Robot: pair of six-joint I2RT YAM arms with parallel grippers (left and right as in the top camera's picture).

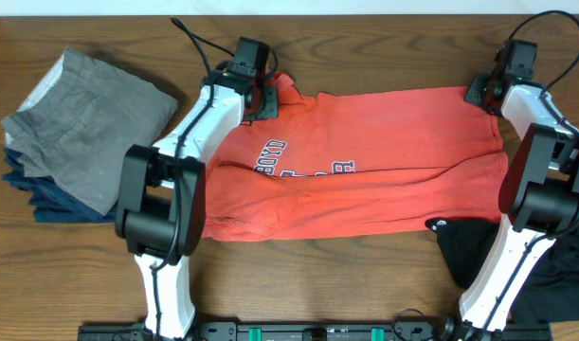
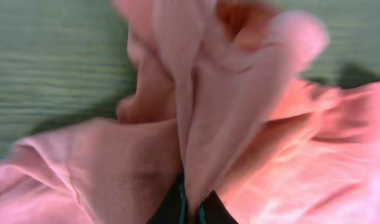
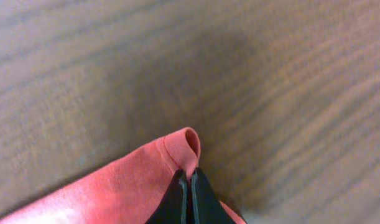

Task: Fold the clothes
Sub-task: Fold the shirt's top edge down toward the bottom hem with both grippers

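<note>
Table (image 1: 346,284) with T-shirt (image 1: 384,161), black garment (image 1: 464,248), folded stack (image 1: 85,128)

T-shirt (image 2: 239,124): blurred in left wrist view | black garment (image 1: 452,244): edge-cut, partly under right arm (image 1: 505,265)

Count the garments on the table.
4: red T-shirt centre, black garment near right, grey garment atop navy one far left. More may be hidden beneath.

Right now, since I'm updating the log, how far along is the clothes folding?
Done: a folded stack sits at the left. In hand: the red T-shirt lies partly folded over, the left jaws and right jaws each shut on its far edge. Left: fold that shirt, then the black garment lying at the right.
</note>
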